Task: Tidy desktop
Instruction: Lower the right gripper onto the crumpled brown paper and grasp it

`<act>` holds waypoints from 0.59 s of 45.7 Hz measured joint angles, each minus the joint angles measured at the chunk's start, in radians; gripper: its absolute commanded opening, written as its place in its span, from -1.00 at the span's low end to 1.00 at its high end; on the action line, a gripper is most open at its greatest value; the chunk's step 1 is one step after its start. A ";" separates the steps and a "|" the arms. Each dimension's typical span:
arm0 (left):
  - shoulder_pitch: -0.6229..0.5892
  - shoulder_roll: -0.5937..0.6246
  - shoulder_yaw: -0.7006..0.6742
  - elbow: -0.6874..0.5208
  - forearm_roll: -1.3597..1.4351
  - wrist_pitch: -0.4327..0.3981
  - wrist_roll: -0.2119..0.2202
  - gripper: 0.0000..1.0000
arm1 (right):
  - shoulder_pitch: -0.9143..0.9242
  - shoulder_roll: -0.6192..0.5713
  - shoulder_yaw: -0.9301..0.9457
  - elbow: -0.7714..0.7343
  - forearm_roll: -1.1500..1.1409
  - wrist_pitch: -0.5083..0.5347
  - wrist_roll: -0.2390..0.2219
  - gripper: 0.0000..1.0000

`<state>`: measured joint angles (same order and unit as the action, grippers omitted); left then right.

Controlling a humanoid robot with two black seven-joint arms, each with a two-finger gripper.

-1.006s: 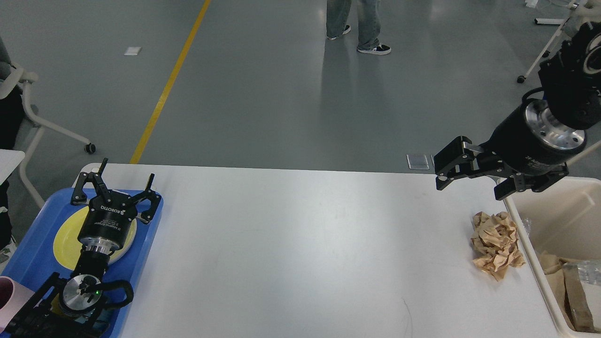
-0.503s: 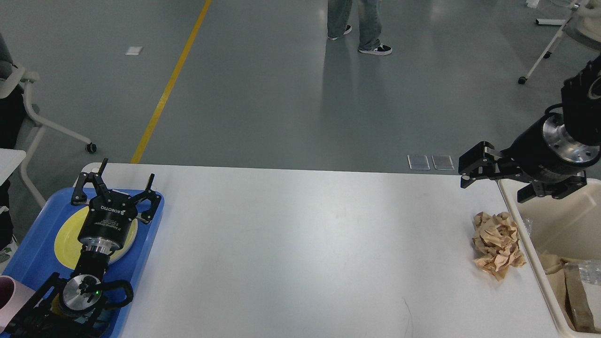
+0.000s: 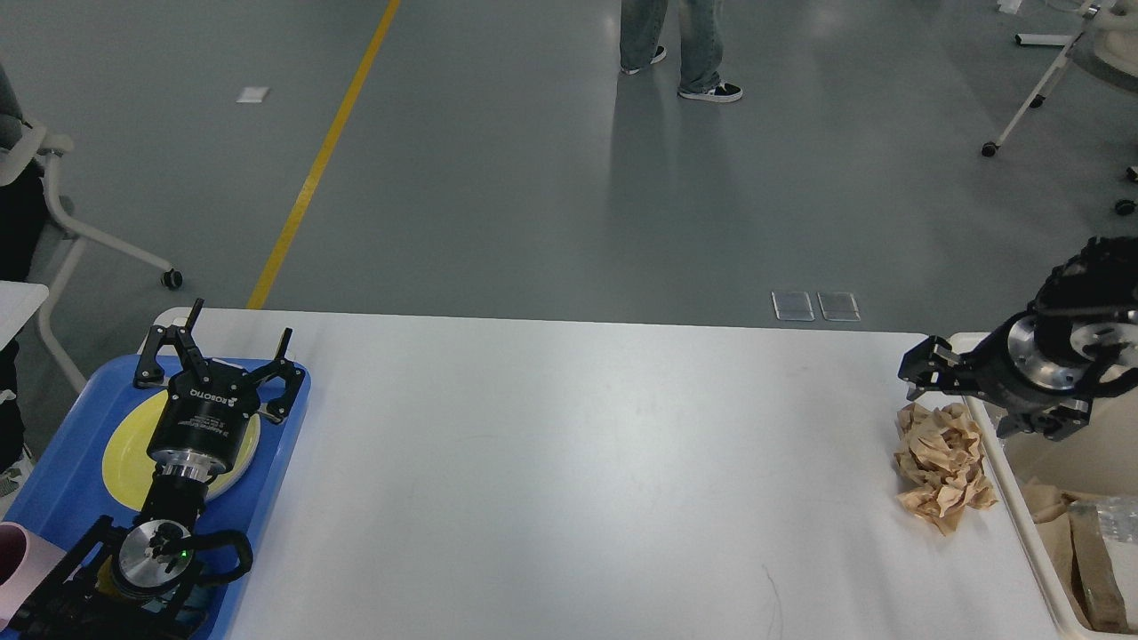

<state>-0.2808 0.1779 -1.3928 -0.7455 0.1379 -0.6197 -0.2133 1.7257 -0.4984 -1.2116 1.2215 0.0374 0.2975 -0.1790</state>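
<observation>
Over desktop [image 3: 569,462], right hand [image 3: 965,391] splays above crumpled paper [image 3: 942,462].

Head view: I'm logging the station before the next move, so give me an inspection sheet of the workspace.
Surface: white desktop, mostly bare, faint marks near the front edge.
Job's things: crumpled brown paper lies on the desktop beside the beige bin; blue tray at the left carries a yellow plate.
Clutter: paper and plastic scraps inside the bin; a pink item at the tray's near corner.
Grippers: left end effector open above the plate; right end effector open, just above the paper and the bin's rim.
Cables: black loops at both arms' wrists.
Surroundings: grey floor, yellow line, a standing person's legs, wheeled chair.
</observation>
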 measured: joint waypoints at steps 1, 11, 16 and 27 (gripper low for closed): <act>0.000 0.000 0.000 0.000 0.000 0.000 0.000 0.92 | -0.017 0.000 0.003 -0.009 0.000 -0.017 0.000 0.96; 0.000 0.000 0.000 0.000 0.000 0.000 0.000 0.92 | -0.233 0.014 0.066 -0.160 0.035 -0.141 0.000 0.98; 0.000 0.000 0.000 0.000 0.000 0.000 0.000 0.92 | -0.346 0.035 0.134 -0.261 0.046 -0.148 0.001 0.98; 0.000 0.000 0.000 0.000 0.000 0.000 0.000 0.92 | -0.457 0.119 0.167 -0.399 0.045 -0.150 0.001 0.98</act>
<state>-0.2808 0.1779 -1.3928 -0.7455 0.1381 -0.6197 -0.2132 1.2687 -0.3790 -1.0445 0.8222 0.0829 0.1479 -0.1776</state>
